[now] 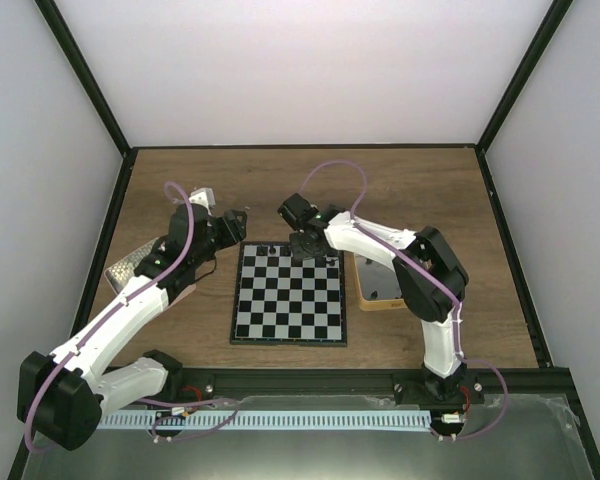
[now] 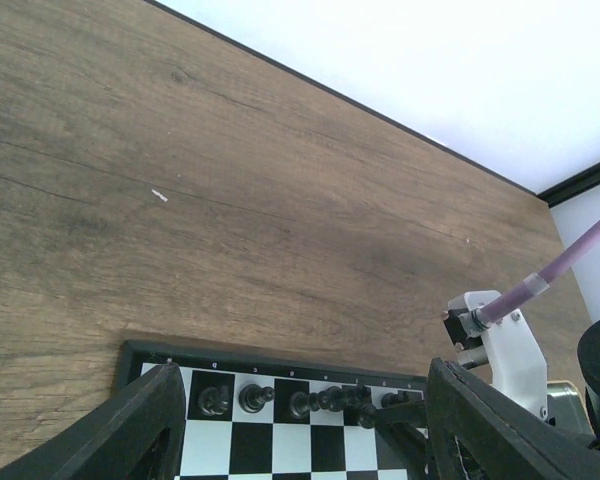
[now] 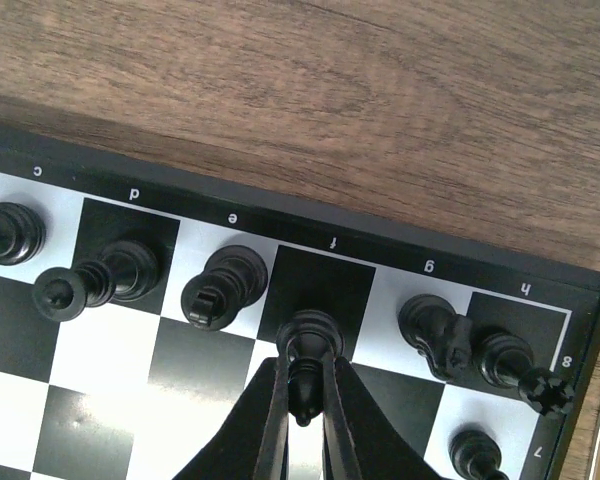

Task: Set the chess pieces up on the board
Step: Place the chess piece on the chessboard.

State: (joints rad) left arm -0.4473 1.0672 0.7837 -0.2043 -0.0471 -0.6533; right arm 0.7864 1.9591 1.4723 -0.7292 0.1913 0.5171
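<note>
The board (image 1: 288, 343) lies flat in the middle of the table. Several black chess pieces (image 1: 272, 246) stand along its far row. In the right wrist view my right gripper (image 3: 305, 392) is shut on a black bishop (image 3: 311, 365) whose base rests at the f square of the far row. A king (image 3: 225, 285), a knight (image 3: 435, 330) and a rook (image 3: 510, 365) stand beside it. My left gripper (image 2: 305, 430) is open and empty, by the board's far left corner.
A tan-sided tin (image 1: 378, 290) stands right of the board, under the right arm. A pale speckled object (image 1: 128, 264) lies at the left, partly under the left arm. A dark-framed wall edges the table at the back (image 1: 300, 148).
</note>
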